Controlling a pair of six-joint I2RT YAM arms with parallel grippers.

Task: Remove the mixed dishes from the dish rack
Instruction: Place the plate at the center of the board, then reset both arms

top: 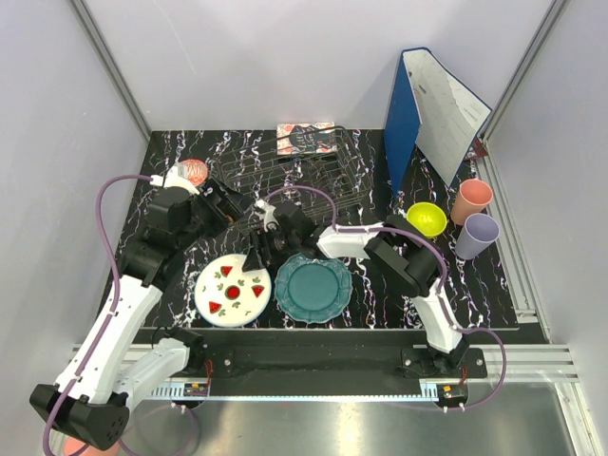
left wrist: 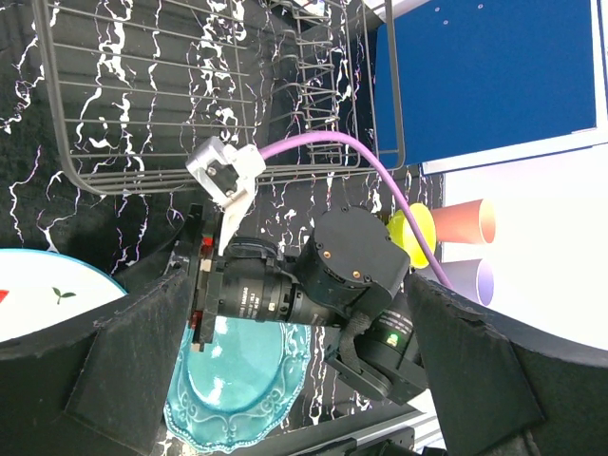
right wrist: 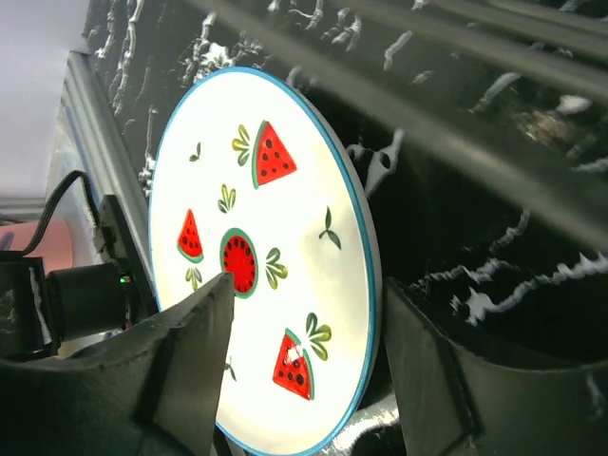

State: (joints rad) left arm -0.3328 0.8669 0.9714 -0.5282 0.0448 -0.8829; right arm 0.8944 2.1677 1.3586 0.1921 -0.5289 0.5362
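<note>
Fingers of the right end effector (right wrist: pixel 309 304) spread empty at the far-right rim of the white plate with red watermelon marks (top: pixel 231 290), flat on the bench (top: pixel 475 285); the left end effector (left wrist: pixel 304 304), likewise spread, hangs farther off.

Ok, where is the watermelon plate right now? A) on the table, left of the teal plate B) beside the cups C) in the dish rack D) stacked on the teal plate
A: the watermelon plate lies flat on the table, left of the teal plate.

Teal scalloped plate (left wrist: pixel 242 385) near dish rack (left wrist: pixel 218 95).
</note>
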